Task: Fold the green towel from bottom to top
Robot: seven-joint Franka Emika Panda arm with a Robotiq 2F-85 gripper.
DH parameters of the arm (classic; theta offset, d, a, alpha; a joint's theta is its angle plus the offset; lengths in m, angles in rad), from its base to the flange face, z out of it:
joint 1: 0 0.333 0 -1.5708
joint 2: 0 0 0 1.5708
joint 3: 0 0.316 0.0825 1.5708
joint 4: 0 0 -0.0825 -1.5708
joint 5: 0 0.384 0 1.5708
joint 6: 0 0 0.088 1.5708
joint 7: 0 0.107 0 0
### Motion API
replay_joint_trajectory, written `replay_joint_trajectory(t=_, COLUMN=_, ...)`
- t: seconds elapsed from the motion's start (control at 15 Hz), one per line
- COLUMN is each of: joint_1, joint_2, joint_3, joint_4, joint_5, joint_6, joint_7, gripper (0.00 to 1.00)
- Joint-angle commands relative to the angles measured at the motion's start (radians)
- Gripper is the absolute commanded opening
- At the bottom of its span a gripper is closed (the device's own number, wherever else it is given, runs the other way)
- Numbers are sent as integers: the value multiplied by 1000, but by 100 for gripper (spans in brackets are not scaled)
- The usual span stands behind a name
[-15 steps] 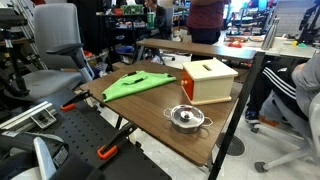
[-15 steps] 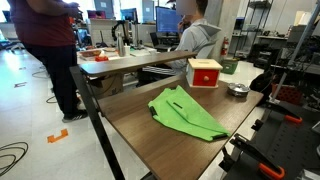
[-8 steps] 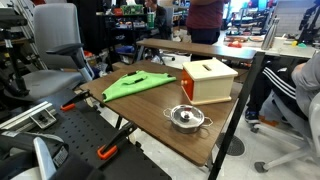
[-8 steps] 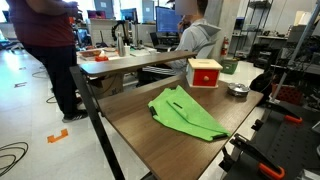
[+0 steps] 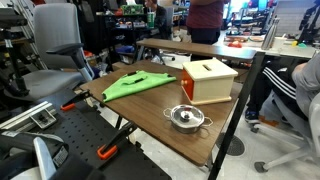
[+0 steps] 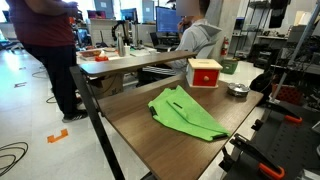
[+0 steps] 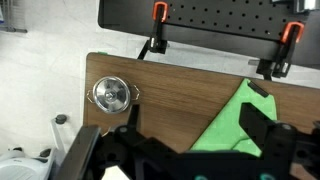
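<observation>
Our hand [image 7: 192, 126] hangs well above the surface [image 7: 180, 85] with its jaws spread wide and nothing between them. It appears not only in the wrist view, as we can place it near the top edge in both exterior views.

We judge the main risk to be a bad grasp on the cloth. The green towel [image 7: 236, 124] lies rumpled rather than flat, with one flap already turned over itself in an exterior view [image 6: 185, 113]. If we come down on the wrong spot we may pinch two layers, or only a wrinkle, and the fold would come out crooked. Closing too shallow could let the cloth slip free halfway over. Pressing too deep would drive the fingertips into the wood. Pulling sideways instead of lifting could drag the whole towel toward the clamped edge [image 7: 158, 14].

The metal pot [image 7: 112, 95] and the wooden box [image 5: 208, 80] stand apart from the towel in both exterior views, so we expect little trouble from them.

In the wrist view the towel sits off-centre, under and beside the right-hand finger, and its lower part is hidden behind the hand. We would need to shift that way before descending.
</observation>
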Motion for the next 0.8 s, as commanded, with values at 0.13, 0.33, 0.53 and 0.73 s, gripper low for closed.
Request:
replay_joint_trajectory(t=0.13, joint_1=26, joint_2=196, joint_3=6, joint_4=42, joint_5=-180, joint_6=112, joint_7=-110, gripper=100)
replay_joint_trajectory(t=0.33, joint_1=40, joint_2=243, joint_3=-6, joint_4=15, joint_5=-228, joint_6=220, joint_7=-204, gripper=100)
replay_joint_trajectory(t=0.53, joint_1=44, joint_2=306, joint_3=-17, joint_4=27, joint_5=-153, joint_6=310, joint_7=-351, gripper=100)
replay_joint_trajectory(t=0.73, joint_1=43, joint_2=370, joint_3=-15, joint_4=34, joint_5=-25, joint_6=376, joint_7=-559, gripper=100)
